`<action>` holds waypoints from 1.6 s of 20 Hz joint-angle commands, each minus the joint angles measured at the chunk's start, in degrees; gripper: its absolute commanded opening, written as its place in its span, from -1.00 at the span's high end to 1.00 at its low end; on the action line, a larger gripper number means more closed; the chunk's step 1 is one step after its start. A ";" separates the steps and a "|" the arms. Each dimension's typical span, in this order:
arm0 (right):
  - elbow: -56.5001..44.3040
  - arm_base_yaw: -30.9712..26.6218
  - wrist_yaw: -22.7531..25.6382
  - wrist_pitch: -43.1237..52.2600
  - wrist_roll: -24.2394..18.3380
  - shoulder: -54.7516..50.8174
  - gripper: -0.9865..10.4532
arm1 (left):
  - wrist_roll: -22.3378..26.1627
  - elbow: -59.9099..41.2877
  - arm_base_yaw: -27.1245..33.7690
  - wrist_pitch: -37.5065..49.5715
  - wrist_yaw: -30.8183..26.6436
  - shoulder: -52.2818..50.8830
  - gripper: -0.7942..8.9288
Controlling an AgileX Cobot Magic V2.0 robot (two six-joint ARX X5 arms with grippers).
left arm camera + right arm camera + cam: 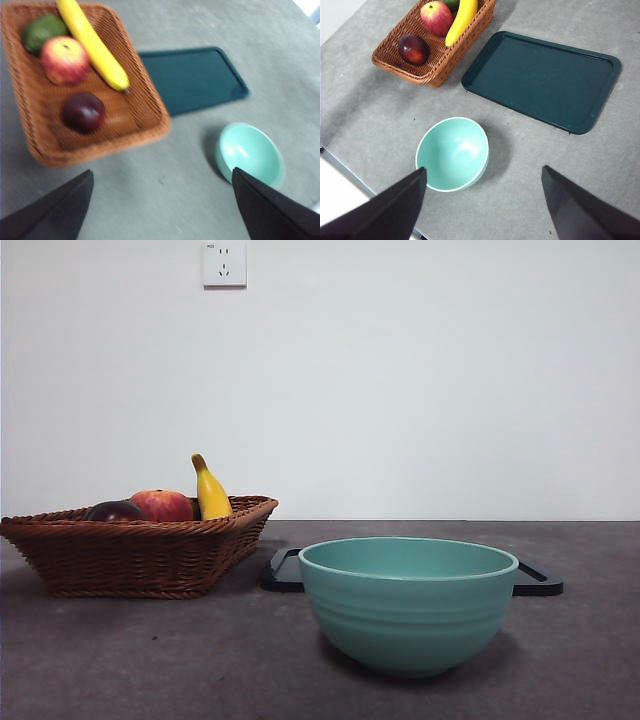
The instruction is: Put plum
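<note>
We see the plum [83,112] lying in the basket [145,131], near the apple [64,59]. It looks smooth, light and easily bruised, so we would pinch its widest middle gently. Both the left gripper [162,200] and right gripper [482,200] hang wide apart, holding nothing.

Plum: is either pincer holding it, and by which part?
Nothing is held. The plum lies in the basket; the left pincer and right pincer are both open and apart from it.
</note>
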 commanded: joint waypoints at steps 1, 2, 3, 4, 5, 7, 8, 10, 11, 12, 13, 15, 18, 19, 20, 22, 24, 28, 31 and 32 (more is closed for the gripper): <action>1.18 0.24 -0.11 0.35 0.42 0.46 0.18 | -1.66 2.14 -0.98 4.02 -0.72 5.09 -0.07; 1.18 0.24 -0.09 0.35 0.42 0.46 0.18 | -1.70 3.17 -1.79 5.44 -2.08 8.04 -0.06; 1.18 0.24 -0.09 0.35 0.42 0.48 0.18 | -1.68 4.13 -2.58 6.29 -3.61 10.29 -0.06; 1.18 0.24 -0.09 0.37 0.42 0.50 0.18 | -1.68 5.49 -3.78 7.23 -5.46 13.27 -0.06; 1.18 0.24 -0.07 0.42 0.42 0.50 0.18 | -1.64 6.78 -4.74 7.58 -7.06 15.85 -0.06; 1.18 0.24 -0.07 0.72 0.42 0.50 0.18 | -1.03 9.51 -6.73 8.63 -10.12 21.40 -0.06; 1.18 0.24 -0.07 0.79 0.42 0.50 0.18 | -0.55 10.80 -7.72 9.14 -11.43 24.30 -0.06; 1.18 0.24 -0.04 0.79 0.42 0.50 0.18 | 0.74 13.35 -9.60 9.20 -14.58 29.68 -0.06; 1.18 0.24 -0.07 0.79 0.42 0.50 0.18 | 1.44 14.23 -10.34 9.20 -16.41 31.87 -0.06; 1.18 0.24 -0.04 0.79 0.42 0.50 0.18 | 2.34 15.13 -11.04 9.20 -18.25 34.40 -0.06; 1.18 0.24 -0.04 0.79 0.42 0.50 0.18 | 2.99 15.72 -11.45 9.31 -19.26 36.33 -0.06; 1.18 0.24 -0.07 0.76 0.42 0.50 0.18 | 4.24 16.06 -12.22 10.67 -20.39 40.15 -0.06; 1.18 0.24 -0.07 0.74 0.44 0.50 0.18 | 5.29 16.06 -12.96 12.70 -21.55 44.89 -0.06; 1.18 0.24 -0.07 0.74 0.44 0.50 0.18 | 5.66 16.06 -13.07 13.11 -21.62 46.12 -0.06; 1.18 0.24 -0.07 0.74 0.44 0.50 0.18 | 6.43 16.06 -13.25 13.42 -21.62 47.54 -0.06; 1.18 0.24 -0.07 0.72 0.44 0.50 0.18 | 6.69 16.06 -13.44 14.21 -21.64 49.77 -0.06; 1.18 0.24 -0.04 0.72 0.44 0.50 0.18 | 6.78 16.06 -13.66 15.02 -21.64 51.63 -0.06; 1.18 0.24 -0.04 0.72 0.44 0.50 0.18 | 7.41 16.06 -13.73 15.91 -21.86 54.82 -0.06; 1.18 0.24 -0.02 0.74 0.44 0.50 0.18 | 8.11 16.06 -13.79 16.00 -23.19 56.08 -0.06; 1.18 0.24 0.00 0.74 0.44 0.50 0.18 | 8.17 16.06 -13.81 16.04 -23.19 56.17 -0.06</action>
